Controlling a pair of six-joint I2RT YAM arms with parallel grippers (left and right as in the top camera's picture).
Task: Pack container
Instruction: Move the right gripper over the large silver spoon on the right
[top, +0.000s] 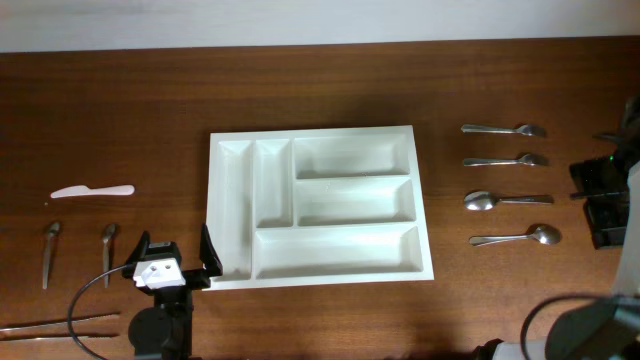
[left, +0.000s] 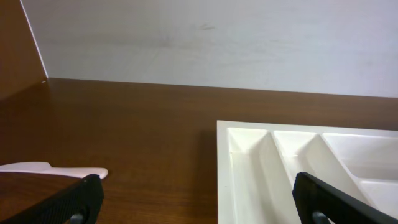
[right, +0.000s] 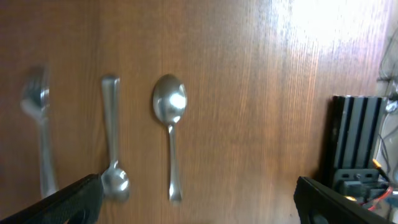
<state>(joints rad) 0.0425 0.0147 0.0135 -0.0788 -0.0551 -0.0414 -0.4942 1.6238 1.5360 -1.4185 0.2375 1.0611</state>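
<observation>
Soft, even light, and the overhead view is sharp. The white cutlery tray (top: 350, 200) shows bright, its walls faintly shaded. In the right wrist view glare bleaches a patch of the table (right: 323, 25), and the leftmost fork (right: 37, 99) is blurred.

Left gripper (top: 174, 248): two black fingers are sitting either side of a white block (top: 158, 270) that is carrying small dark marks.
Left fingers (left: 78, 200): they are showing as flat matte-black blades with slanted edges.
Left cable (top: 85, 292): a thin black lead is curving out from the black arm body.
Right gripper (top: 588, 203): black boxy plates are showing at the frame edge, with a tiny green light (top: 610, 157) glowing.
Right fingers (right: 74, 200): the same black blades are appearing here.
Ribbed block (right: 354, 140): a black grooved housing, possibly part of the right arm, is trailing red and yellow wires.
Right cable (top: 555, 308): a dark grey hose is arcing near the base.
</observation>
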